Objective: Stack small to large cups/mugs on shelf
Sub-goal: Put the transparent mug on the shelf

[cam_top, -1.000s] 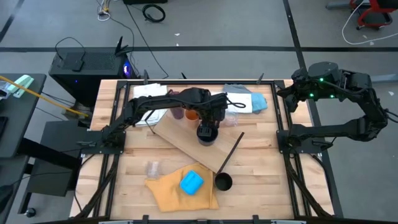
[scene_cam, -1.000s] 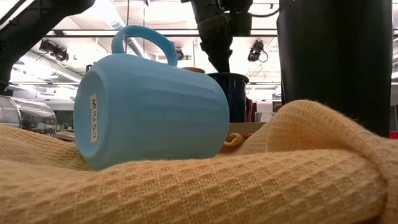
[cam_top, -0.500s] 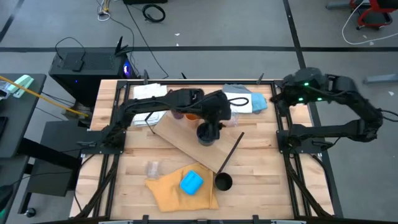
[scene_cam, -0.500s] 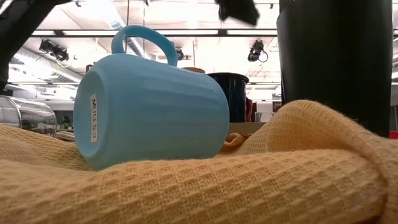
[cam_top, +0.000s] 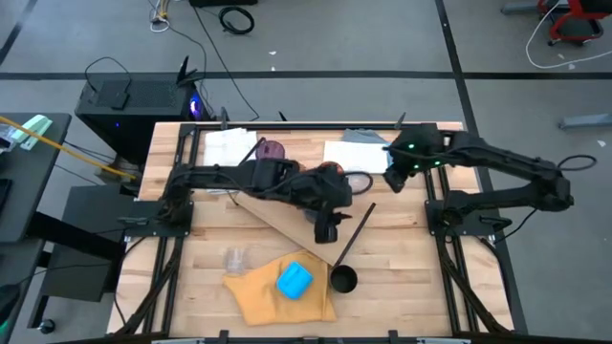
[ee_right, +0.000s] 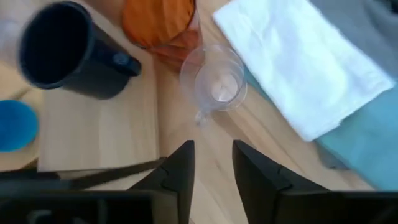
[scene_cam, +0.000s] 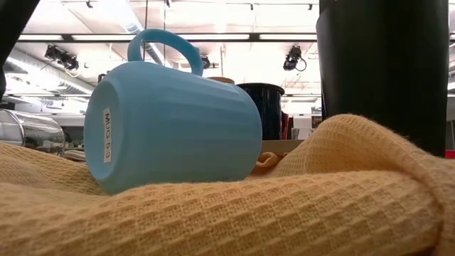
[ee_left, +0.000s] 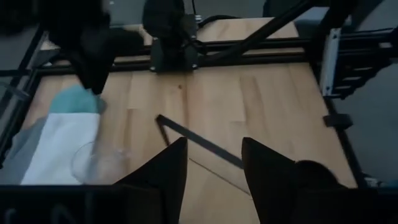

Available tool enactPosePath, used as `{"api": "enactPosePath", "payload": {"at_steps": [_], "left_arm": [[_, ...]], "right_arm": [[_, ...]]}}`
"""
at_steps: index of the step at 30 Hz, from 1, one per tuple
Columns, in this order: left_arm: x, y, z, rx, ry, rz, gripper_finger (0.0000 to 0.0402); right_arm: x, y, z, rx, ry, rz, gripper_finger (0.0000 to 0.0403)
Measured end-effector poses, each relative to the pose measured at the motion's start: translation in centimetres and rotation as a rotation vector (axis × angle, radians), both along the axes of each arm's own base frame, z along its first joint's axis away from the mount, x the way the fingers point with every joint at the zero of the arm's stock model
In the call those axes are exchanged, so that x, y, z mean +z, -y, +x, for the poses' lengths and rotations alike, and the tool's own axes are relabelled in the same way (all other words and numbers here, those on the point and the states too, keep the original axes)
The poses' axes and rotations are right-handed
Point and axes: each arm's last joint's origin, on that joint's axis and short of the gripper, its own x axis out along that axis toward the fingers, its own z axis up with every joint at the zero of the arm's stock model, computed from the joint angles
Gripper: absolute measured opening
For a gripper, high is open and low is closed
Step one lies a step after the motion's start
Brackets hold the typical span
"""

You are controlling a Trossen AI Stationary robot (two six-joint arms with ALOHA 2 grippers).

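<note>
Reading the high view first: right gripper (cam_top: 390, 179) is hanging just off the shelf's (cam_top: 277, 218) far end, near a clear glass (cam_top: 359, 180) standing beside that end on the counter (cam_top: 402, 268). Left gripper (cam_top: 325, 229) is hovering over the shelf's middle. Purple tumbler (cam_top: 273, 150) is sitting beyond the shelf. Black cup (cam_top: 343, 279) is standing just off the shelf's near end. Bright blue mug (cam_top: 295, 280) is lying on a yellow cloth (cam_top: 253, 291) on the shelf's near side. The counter is slatted light wood in a black frame, and grey floor with cables is showing around it.

Low view: the blue mug is lying on its side and filling the foreground. Navy mug (scene_cam: 266, 110) is standing upright behind it on the shelf. Ceiling lights and ducts are showing behind. No gripper is showing.

Left wrist view: fingers are standing apart with nothing between them.

Right wrist view: fingers are parted by a narrow gap and holding nothing. The glass is sitting ahead of them, off the shelf's edge, close to a light orange cup (ee_right: 158, 18) and touching a white cloth (ee_right: 298, 68).

Judging the step as the right arm going for the glass. It should be centring the fingers across the rim, widening enough to clear the walls, coming down straight, steering clear of the orange cup, and squeezing gently, since thin glass is slippery.
</note>
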Motion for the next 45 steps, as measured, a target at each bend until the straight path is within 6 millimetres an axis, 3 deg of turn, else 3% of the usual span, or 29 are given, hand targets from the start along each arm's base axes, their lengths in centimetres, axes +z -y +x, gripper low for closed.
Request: {"api": "enactPosePath", "payload": {"at_steps": [5,17,29,37,45], "left_arm": [[0.2,1.2,-0.4,0.040,-0.003,-0.040,0.0160],[1.8,1.0,-2.4,0.122,-0.008,-0.110,0.0157],[4.9,-0.3,-7.6,0.199,-0.047,-0.001,0.0152],[7.6,-1.2,-11.3,0.253,0.008,0.028,0.0145],[8.6,-1.6,-13.1,0.247,0.014,0.065,0.0133]], "right_arm": [[-1.8,1.5,2.0,-0.075,-0.001,0.032,0.0127],[-5.0,5.2,5.1,-0.125,-0.124,0.065,0.0117],[-6.9,6.2,6.8,-0.109,-0.130,0.113,0.0159],[-8.5,6.9,7.9,-0.120,-0.152,0.131,0.0153],[-9.3,7.4,8.6,-0.134,-0.144,0.134,0.0144]]}}
